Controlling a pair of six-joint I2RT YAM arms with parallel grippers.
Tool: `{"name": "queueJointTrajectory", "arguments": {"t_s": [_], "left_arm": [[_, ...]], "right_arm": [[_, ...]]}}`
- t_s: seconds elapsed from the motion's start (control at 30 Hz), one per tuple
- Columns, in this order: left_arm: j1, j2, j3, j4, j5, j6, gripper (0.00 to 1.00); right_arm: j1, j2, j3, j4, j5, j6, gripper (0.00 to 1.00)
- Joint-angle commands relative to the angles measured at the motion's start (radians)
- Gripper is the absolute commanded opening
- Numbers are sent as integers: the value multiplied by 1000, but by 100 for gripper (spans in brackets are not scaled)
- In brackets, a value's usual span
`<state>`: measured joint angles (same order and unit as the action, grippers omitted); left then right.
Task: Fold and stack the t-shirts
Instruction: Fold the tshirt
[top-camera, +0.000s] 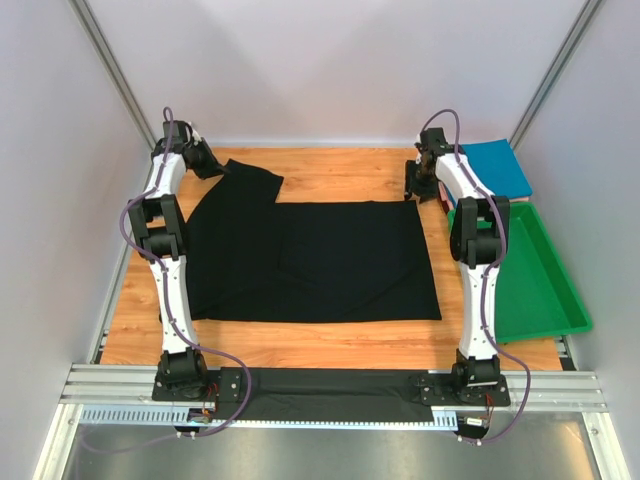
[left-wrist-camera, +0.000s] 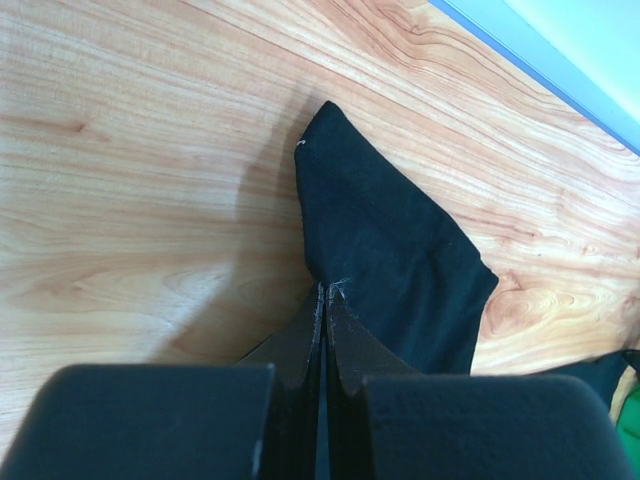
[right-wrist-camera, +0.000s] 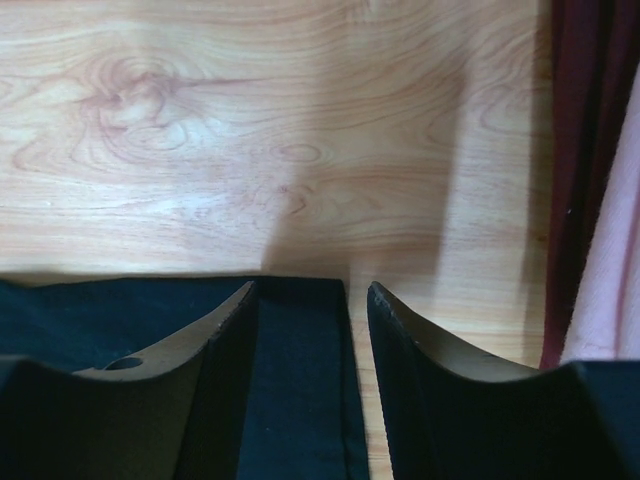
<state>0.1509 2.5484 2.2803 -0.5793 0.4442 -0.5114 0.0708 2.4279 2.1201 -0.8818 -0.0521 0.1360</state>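
A large black t-shirt (top-camera: 310, 260) lies spread flat on the wooden table, with one sleeve (top-camera: 250, 178) pulled toward the far left. My left gripper (top-camera: 207, 160) is shut on that sleeve's edge; in the left wrist view the fingertips (left-wrist-camera: 325, 292) pinch the black cloth (left-wrist-camera: 385, 235). My right gripper (top-camera: 415, 186) stands open over the shirt's far right corner, and that corner (right-wrist-camera: 295, 380) lies between its fingers (right-wrist-camera: 312, 290) without being pinched. A teal-blue t-shirt (top-camera: 497, 165) sits folded at the far right. A reddish t-shirt (right-wrist-camera: 575, 150) shows at the right edge of the right wrist view.
A green plastic tray (top-camera: 545, 300) stands along the table's right side, below the teal-blue shirt. A flat black panel sits at the near rail between the arm bases. Grey walls close in the table on three sides.
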Motion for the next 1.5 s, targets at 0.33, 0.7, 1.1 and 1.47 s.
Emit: {"name": "queueJointTrajectory", "arguments": {"t_s": [0.33, 0.7, 1.1, 1.47], "left_arm": [[-5, -70, 5, 10, 19, -24, 0], [-7, -186, -96, -7, -27, 4, 0], [-7, -338, -257, -11, -107, 85, 0], [-7, -505, -413, -28, -162, 142, 0]], "right_arm": [[-9, -12, -4, 66, -12, -72, 3], [-11, -108, -52, 147, 24, -70, 0], [-11, -263, -276, 326, 26, -91, 0], [-11, -440, -514, 454, 49, -159, 0]]}}
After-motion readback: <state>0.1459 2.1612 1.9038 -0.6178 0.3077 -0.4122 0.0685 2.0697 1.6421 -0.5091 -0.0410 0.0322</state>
